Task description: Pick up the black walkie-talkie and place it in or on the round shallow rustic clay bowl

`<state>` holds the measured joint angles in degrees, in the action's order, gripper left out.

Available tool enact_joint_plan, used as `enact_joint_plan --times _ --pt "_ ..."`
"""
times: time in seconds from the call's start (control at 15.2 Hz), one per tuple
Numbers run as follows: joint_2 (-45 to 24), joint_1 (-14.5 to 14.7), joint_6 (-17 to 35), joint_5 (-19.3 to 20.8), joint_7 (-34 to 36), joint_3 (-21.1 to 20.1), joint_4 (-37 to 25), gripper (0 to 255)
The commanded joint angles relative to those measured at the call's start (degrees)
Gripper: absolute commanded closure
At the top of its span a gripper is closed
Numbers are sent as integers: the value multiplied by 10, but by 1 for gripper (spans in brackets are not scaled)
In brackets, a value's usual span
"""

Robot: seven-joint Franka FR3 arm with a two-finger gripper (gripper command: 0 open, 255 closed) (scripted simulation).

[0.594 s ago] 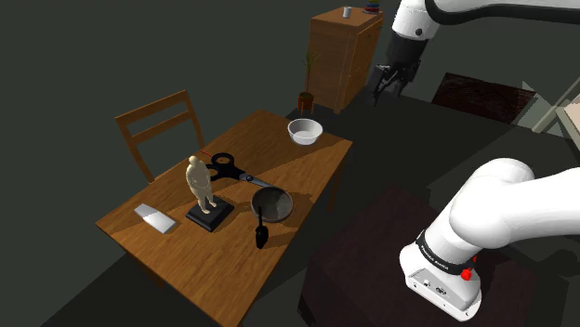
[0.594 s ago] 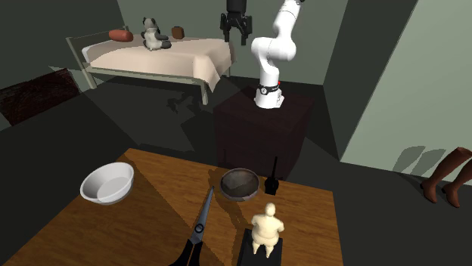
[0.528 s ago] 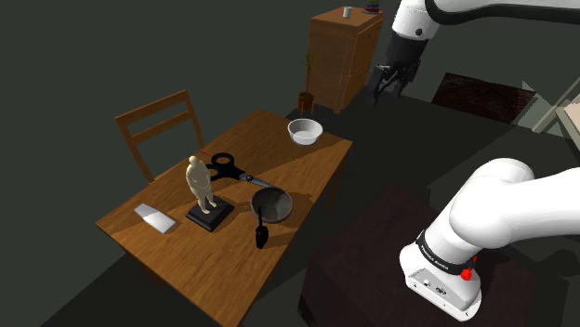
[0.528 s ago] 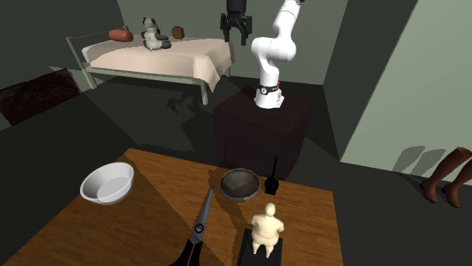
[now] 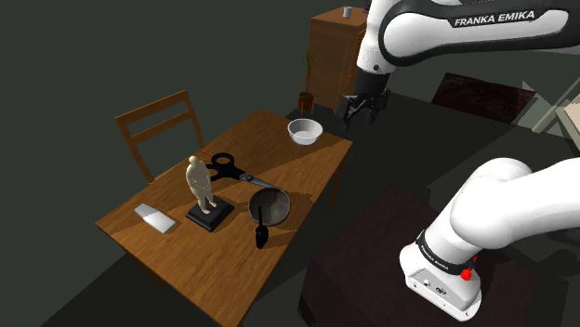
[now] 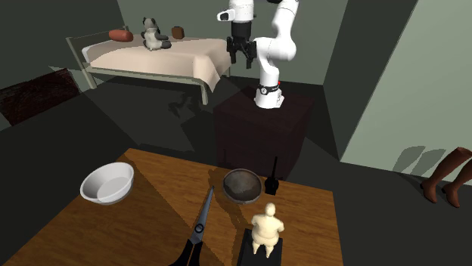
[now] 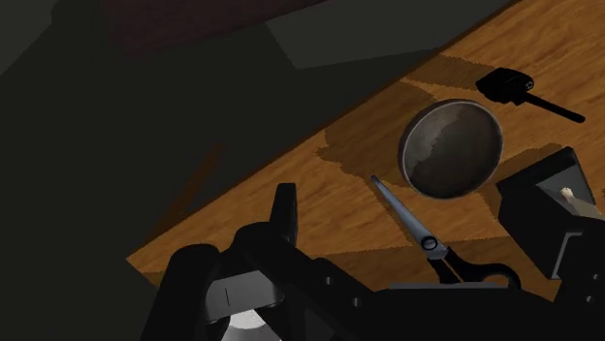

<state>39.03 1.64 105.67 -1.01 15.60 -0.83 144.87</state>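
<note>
Walkie-talkie [image 6: 271, 184] sits just beside the bowl [image 6: 242, 186], hand [image 6: 242, 65] well apart.

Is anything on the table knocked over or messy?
No, nothing stands out. The figurine stands upright on its black base, the white bowl and the dark bowl sit right way up, the scissors lie flat, and the walkie-talkie rests beside the dark bowl.

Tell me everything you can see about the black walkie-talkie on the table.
The walkie-talkie is all black: a small blocky body with a thin straight antenna. It stands upright on the wooden table, near the edge that faces the stand. It sits beside the dark round bowl, with a narrow gap between them. Nothing holds it, and only the tabletop touches it.
</note>
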Motion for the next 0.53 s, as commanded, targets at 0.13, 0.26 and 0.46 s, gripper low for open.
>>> enact_joint_plan --times 0.13,0.26,0.46 --pt "-63 6 55 -25 50 -24 12 0" --pt "-99 10 84 -37 74 -36 15 0" --pt "-157 16 127 -54 108 -53 13 0"
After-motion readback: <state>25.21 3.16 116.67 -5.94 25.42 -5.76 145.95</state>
